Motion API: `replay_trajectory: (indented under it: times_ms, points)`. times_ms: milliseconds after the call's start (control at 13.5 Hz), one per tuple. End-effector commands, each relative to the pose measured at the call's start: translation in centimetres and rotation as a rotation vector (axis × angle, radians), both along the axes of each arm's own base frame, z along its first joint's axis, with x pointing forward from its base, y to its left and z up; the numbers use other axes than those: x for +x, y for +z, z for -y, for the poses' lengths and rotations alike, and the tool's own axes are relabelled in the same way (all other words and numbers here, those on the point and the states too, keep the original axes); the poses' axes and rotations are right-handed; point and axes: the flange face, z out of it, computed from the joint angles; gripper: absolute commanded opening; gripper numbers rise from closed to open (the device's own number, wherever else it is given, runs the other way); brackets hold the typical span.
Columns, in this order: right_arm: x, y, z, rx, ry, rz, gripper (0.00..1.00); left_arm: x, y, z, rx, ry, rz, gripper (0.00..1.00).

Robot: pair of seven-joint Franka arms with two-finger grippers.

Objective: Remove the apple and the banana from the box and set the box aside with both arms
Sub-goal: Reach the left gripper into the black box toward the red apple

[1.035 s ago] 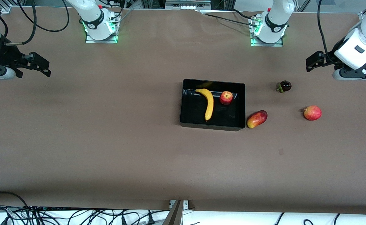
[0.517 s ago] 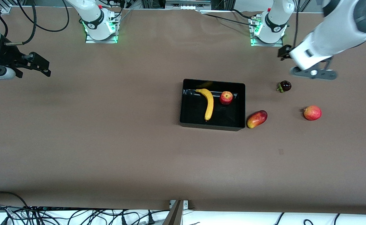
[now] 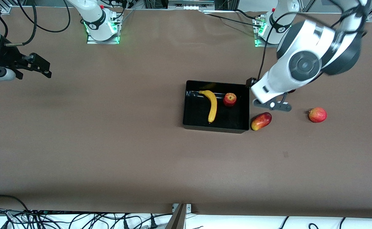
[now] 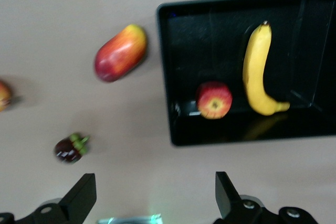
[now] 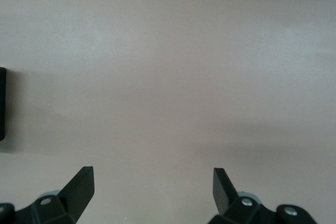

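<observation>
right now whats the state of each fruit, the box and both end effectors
banana: lying in the box
apple: in the box, beside the banana
box: open-top, flat on the table
mango: on the table beside the box
round red fruit: on the table, toward the left arm's end
mangosteen: on the table, outside the box
left end effector: open, over the table by the box
right end effector: open, waiting over bare table

The banana (image 3: 212,106) and apple (image 3: 229,99) are lying in the box (image 3: 190,124); the mango (image 3: 261,121) is sitting just beside it, toward the left arm's end; the round fruit (image 3: 317,114) is lying farther along; the mangosteen (image 4: 70,148) is resting apart.
</observation>
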Motion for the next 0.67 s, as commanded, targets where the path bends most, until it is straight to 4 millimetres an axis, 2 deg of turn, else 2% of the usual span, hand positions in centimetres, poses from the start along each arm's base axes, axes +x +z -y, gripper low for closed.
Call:
replay_trajectory:
  times_ms: [0,74,148,222,370,517,591]
  points:
    - [0.1,0.4,0.0,-0.014,0.007,0.000,1.00,0.4,-2.3,2.4,-0.005,-0.012,0.009,1.00]
    - [0.1,0.4,0.1,-0.014,0.005,0.000,1.00,-0.3,-3.3,4.3,0.004,0.002,0.026,1.00]
    - [0.1,0.4,0.1,-0.016,0.005,0.000,1.00,-0.4,-5.2,5.0,0.013,0.067,0.043,1.00]
    - [0.1,0.4,0.1,-0.016,0.007,0.000,1.00,-0.7,-7.9,5.4,0.013,0.099,0.049,1.00]
    - [0.1,0.4,0.1,-0.016,0.005,0.000,1.00,-2.5,-12.9,5.2,0.013,0.101,0.089,1.00]
    - [0.1,0.4,0.1,-0.017,0.009,0.000,1.00,-3.6,-15.0,5.2,0.041,0.081,0.119,1.00]
    - [0.1,0.4,0.2,-0.017,0.007,-0.001,1.00,-5.0,-15.5,6.8,0.061,0.048,0.117,1.00]
